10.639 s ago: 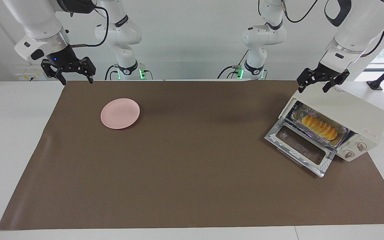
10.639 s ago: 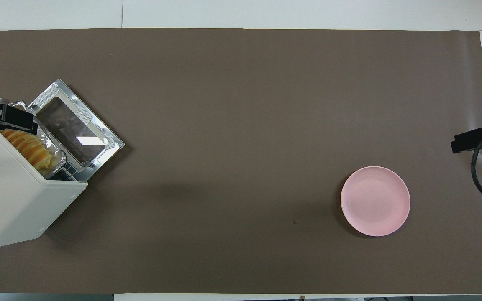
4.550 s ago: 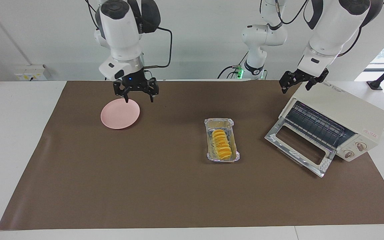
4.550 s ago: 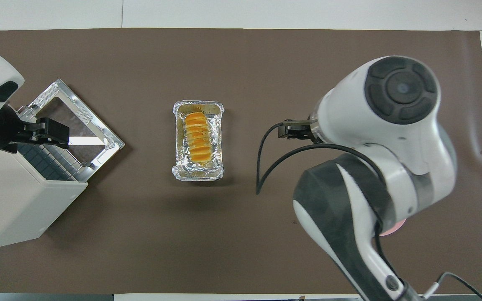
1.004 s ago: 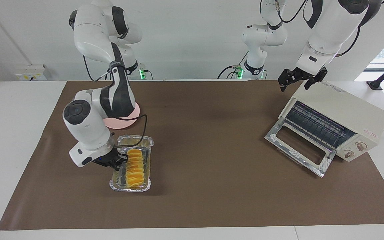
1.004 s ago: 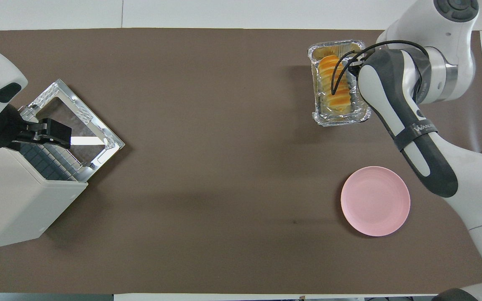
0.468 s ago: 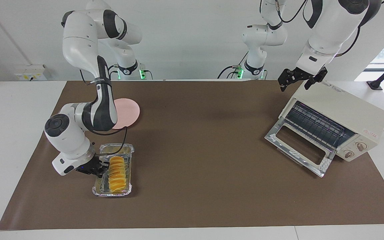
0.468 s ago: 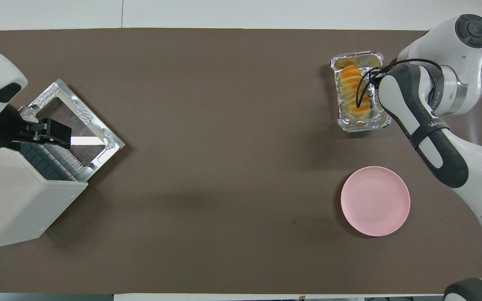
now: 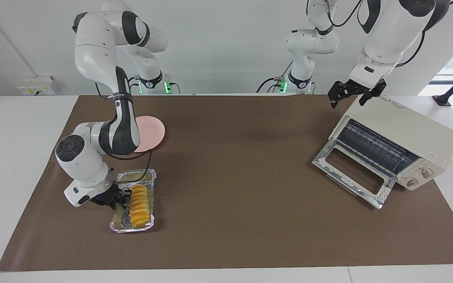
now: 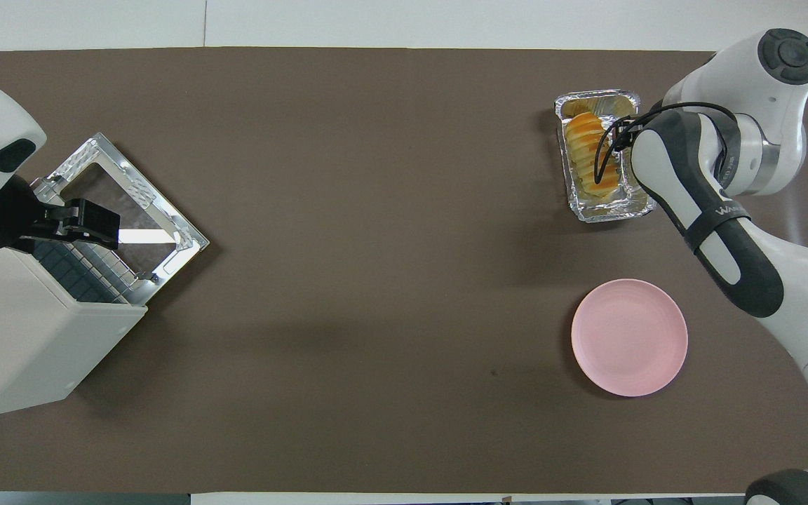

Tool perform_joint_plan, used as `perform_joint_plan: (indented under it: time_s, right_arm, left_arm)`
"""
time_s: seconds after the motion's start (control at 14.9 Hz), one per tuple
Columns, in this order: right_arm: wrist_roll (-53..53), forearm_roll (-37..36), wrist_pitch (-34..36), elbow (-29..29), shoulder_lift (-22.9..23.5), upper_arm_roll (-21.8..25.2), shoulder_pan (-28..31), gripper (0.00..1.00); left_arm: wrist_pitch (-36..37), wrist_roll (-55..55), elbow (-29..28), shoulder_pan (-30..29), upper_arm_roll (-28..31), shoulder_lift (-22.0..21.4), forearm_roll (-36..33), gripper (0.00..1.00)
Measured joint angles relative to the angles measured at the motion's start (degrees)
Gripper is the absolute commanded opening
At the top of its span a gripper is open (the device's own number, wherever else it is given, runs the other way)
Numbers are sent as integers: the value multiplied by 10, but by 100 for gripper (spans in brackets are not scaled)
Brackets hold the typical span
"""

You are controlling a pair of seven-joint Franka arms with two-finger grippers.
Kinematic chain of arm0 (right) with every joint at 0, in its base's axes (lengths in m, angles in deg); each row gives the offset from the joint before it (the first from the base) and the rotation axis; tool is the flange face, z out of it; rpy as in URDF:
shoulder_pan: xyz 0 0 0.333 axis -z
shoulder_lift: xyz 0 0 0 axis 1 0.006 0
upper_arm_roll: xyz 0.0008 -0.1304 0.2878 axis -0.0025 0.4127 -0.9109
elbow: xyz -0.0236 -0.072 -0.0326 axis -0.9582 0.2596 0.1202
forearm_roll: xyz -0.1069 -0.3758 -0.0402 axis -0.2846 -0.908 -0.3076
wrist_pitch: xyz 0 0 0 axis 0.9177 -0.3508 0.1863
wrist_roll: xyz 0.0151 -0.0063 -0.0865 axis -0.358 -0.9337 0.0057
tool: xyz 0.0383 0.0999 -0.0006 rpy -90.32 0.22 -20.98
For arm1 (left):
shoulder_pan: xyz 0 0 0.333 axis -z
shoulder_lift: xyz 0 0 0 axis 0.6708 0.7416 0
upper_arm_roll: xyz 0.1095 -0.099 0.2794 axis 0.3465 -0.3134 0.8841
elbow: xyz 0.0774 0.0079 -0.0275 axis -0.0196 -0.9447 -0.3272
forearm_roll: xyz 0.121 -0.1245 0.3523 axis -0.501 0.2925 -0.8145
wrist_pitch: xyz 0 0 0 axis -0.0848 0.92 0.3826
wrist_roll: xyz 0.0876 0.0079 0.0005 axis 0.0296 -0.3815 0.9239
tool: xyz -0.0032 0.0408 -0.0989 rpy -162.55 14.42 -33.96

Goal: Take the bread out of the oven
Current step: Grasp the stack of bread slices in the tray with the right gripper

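Observation:
The golden ridged bread [image 9: 140, 201] lies in a silver foil tray [image 9: 132, 229] on the brown mat, toward the right arm's end and farther from the robots than the pink plate [image 9: 152, 133]. My right gripper [image 9: 118, 199] is low at the tray's long side and opening at its rim. In the overhead view the bread [image 10: 588, 156] and tray [image 10: 611, 214] show beside the right arm, which hides that gripper. The cream oven [image 9: 407, 129] stands at the left arm's end, its door [image 9: 352, 177] dropped open and its rack bare. My left gripper [image 9: 353, 94] waits open over the oven's top corner.
The pink plate [image 10: 628, 337] lies bare on the mat, nearer to the robots than the tray. The oven [image 10: 18, 337] and its open door [image 10: 130, 210] fill the left arm's end. The brown mat [image 9: 242, 157] stretches between tray and oven.
The tray with the bread left the oven and was set mid-mat. My right gripper took its rim and dragged it to the right arm's end; in the last half second it barely shifted.

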Motion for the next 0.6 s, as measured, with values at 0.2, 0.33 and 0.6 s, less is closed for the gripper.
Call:
perform_joint_plan:
  time_s: [0.2, 0.33, 0.6]
  right_arm:
    - [0, 0, 32, 6, -17, 0, -5, 100]
    - [1, -2, 57, 15, -29, -1, -18, 100]
    - [-22, -28, 52, 13, -30, -1, -49, 100]
  left_arm:
    - [0, 0, 0, 0, 0, 0, 0, 100]
    - [0, 0, 0, 0, 0, 0, 0, 100]
    - [0, 0, 0, 0, 0, 0, 0, 100]
